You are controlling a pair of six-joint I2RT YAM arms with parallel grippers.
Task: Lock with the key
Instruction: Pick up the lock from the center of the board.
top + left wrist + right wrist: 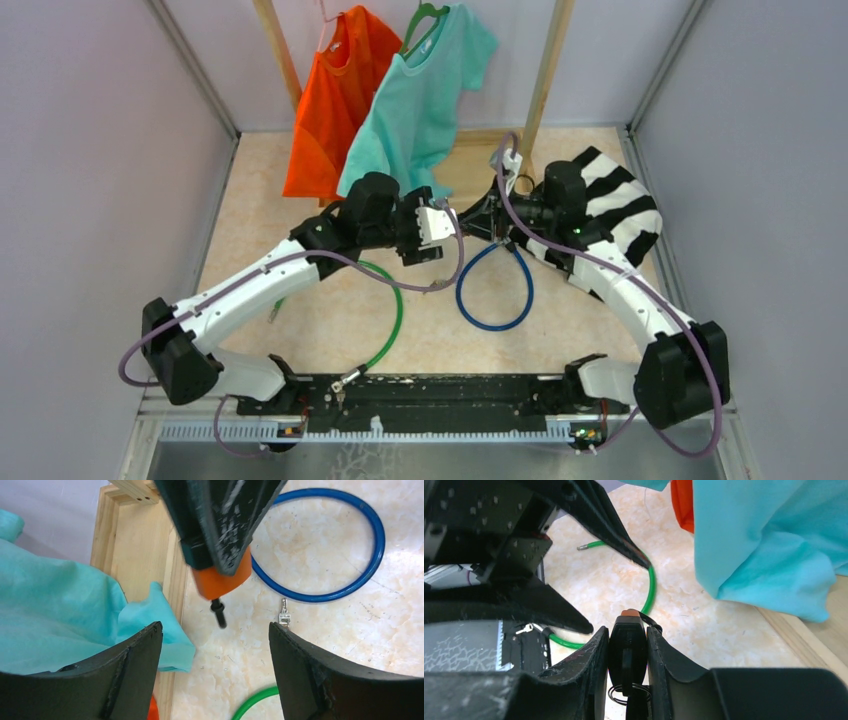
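Right tool [627, 631] clamped on orange-tipped lock [626, 647], key ring [614, 695] half hidden beneath, left tool [215, 626] spread open

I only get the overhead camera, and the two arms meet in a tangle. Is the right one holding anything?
Observer: Yes. In the right wrist view the right jaws are shut on a black lock body with an orange tip.
Visitor: And the left arm?
Observer: Its wrist view shows the left jaws wide apart, empty.
Visitor: Anything poking out of that tip?
Observer: A short black pin.
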